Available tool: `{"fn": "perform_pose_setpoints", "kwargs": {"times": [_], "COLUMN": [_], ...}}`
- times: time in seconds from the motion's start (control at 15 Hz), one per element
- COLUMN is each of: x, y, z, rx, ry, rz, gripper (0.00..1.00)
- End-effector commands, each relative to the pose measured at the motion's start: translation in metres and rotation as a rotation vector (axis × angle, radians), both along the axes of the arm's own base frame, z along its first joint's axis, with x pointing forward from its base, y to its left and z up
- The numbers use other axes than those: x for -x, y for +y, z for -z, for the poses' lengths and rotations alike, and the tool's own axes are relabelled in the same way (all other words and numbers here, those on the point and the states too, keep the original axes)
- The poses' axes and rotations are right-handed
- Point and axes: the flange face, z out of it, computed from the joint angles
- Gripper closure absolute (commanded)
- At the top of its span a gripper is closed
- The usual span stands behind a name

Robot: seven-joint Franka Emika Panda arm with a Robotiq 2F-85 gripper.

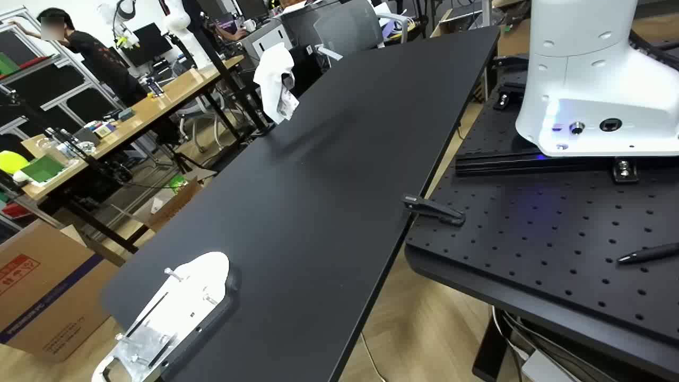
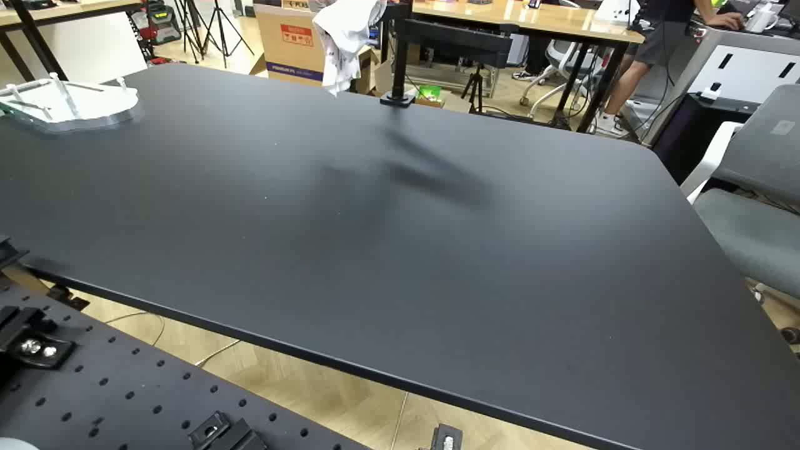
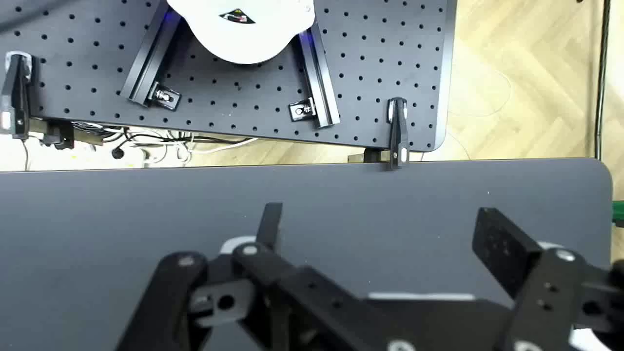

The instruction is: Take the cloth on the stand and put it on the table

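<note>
A white cloth hangs from the top of a black stand at the table's far edge, in both exterior views: cloth (image 1: 273,79) and cloth (image 2: 350,37). The black stand (image 2: 401,62) has a post and a base clamped to the table edge. The black table (image 1: 318,212) also fills much of the wrist view (image 3: 122,209). My gripper (image 3: 380,208) is open with nothing between its fingers, above the table, apart from the cloth. The gripper is out of both exterior views. The cloth does not clearly show in the wrist view.
A white board with upright pegs lies at one end of the table in both exterior views: board (image 1: 193,289) and board (image 2: 81,103). The robot base (image 1: 594,79) stands on a perforated black plate (image 1: 530,254). A black clamp (image 1: 435,209) bridges plate and table. A grey chair (image 2: 762,162) stands beyond one end.
</note>
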Motion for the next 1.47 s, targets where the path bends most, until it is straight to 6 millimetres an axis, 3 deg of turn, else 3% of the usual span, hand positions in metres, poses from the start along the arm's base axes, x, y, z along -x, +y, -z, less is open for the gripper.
{"fn": "perform_pose_setpoints", "kwargs": {"times": [0.0,0.67,1.0,1.4], "x": [0.0,0.0,-0.04,-0.113], "y": [0.0,0.0,-0.036,-0.066], "z": [0.0,0.0,-0.003,0.005], "rx": [0.0,0.0,0.115,0.193], "ry": [0.001,0.0,-0.167,-0.317], "rz": [0.0,-0.001,0.085,0.129], "gripper": [0.0,0.0,0.0,0.0]}}
